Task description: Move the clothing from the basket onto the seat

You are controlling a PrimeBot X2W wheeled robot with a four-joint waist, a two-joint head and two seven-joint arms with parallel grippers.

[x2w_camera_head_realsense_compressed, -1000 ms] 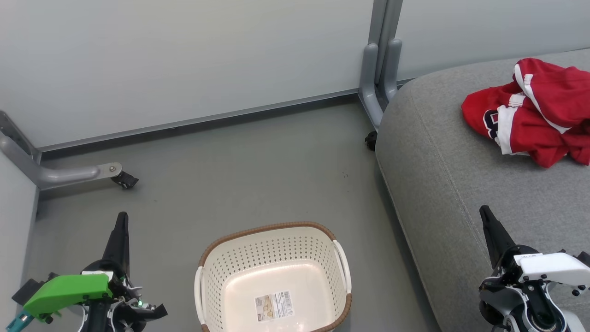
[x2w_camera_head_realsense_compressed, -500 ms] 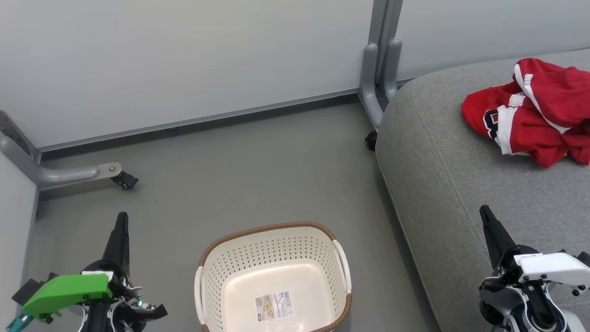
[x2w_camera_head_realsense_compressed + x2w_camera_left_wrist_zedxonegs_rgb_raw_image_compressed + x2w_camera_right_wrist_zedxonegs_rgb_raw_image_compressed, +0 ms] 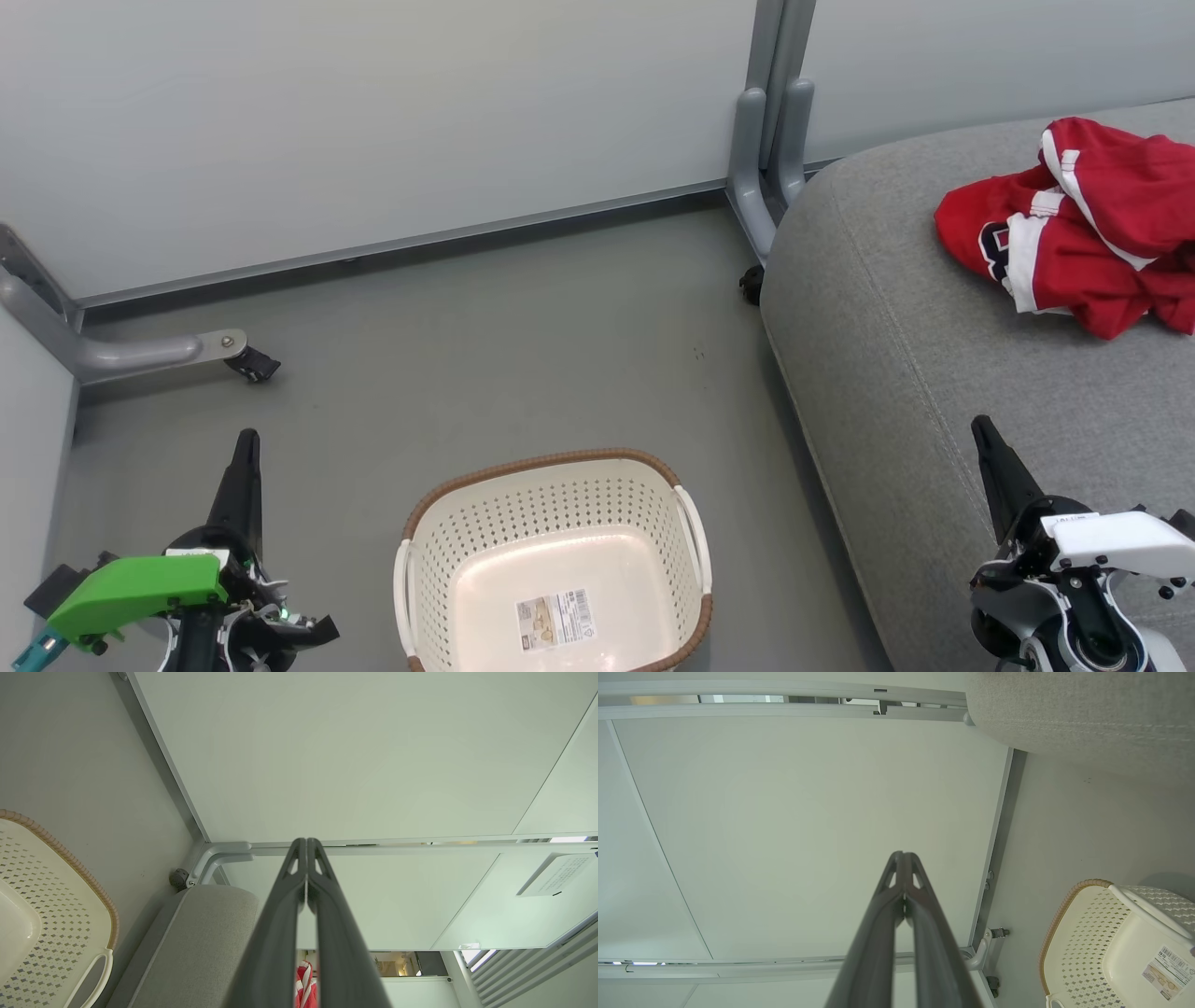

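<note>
Soft bright red fabric clothing [image 3: 1074, 224] w/ white stripe trim lies in a crumpled heap on the large grey woven-fabric sofa seat [image 3: 896, 392]. It sits at the far right of the head view, cut off by the frame edge. Part of a dark, white-edged numeral shows on the heap's left side.

The cream-white perforated plastic basket [image 3: 551, 459], brown woven-look rim, 2 white side handles [image 3: 693, 537], stands on the grey floor [image 3: 485, 327]. It is just beside the seat's left edge, well apart from the clothing. Its bare bottom carries a small paper label [image 3: 555, 618].

The left gripper [image 3: 247, 439] is low left in head view, over the floor, left of the basket. Its 2 dark fingers are pressed together w/ nothing between them, and a green cover [image 3: 140, 588] sits on its wrist.

The right gripper [image 3: 980, 427] is low right, over the seat's front part. Its fingers are likewise together and empty, well apart from the clothing.

Both wrist views confirm the tips meet, w/ a slim gap lower down. The left wrist view has the basket rim at its left edge, the seat corner, and a red sliver btwn the finger bases.

In the bkgd are pale grey partition panels [image 3: 373, 121] and a grey metal foot [image 3: 149, 353] w/ a black caster [image 3: 254, 366].
</note>
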